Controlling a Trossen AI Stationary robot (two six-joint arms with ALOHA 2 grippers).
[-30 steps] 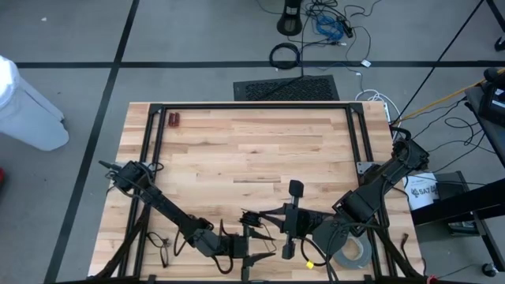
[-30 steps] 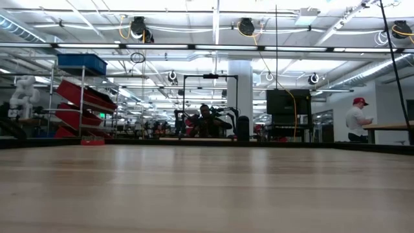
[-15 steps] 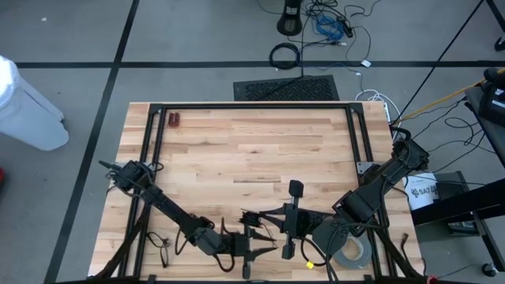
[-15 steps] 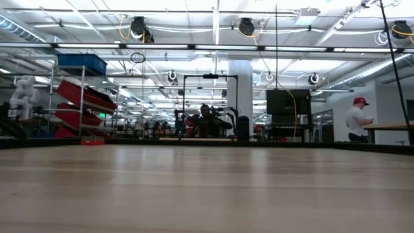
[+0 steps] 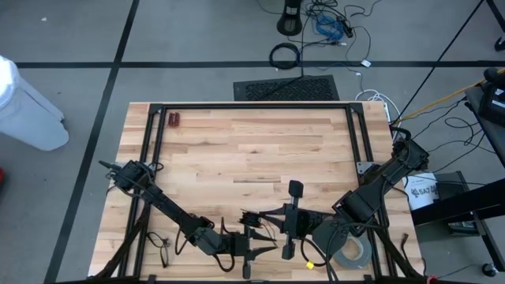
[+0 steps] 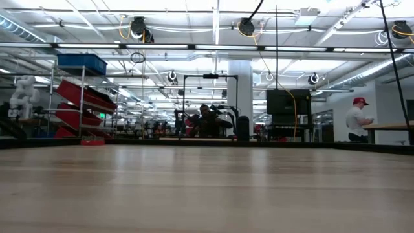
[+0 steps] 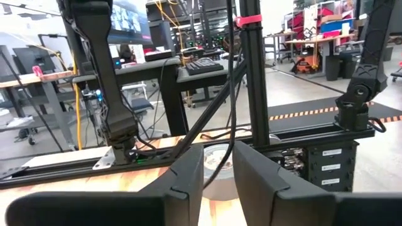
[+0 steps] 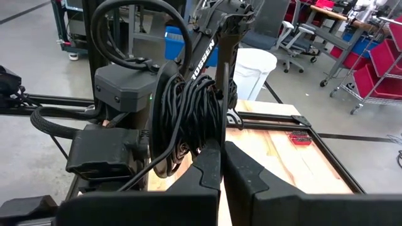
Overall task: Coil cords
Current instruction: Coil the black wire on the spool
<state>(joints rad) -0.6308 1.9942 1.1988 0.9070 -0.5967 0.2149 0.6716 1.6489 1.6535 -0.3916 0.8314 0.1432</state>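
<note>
— What's on the wooden tabletop (image 5: 252, 150)?
— At 6 o'clock, both arms meet. The left fingers (image 5: 251, 240) are still closing near the cord (image 8: 188, 119) bundle; the right fingers (image 8: 220, 164) are closed on it.

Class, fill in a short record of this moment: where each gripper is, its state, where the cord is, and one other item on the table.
left gripper: near edge of the wooden table, facing the right arm
right gripper: near edge, shut on the cord
cord: black bundle of coiled strands held between the right fingers
other item: grey tape roll, near right corner
</note>
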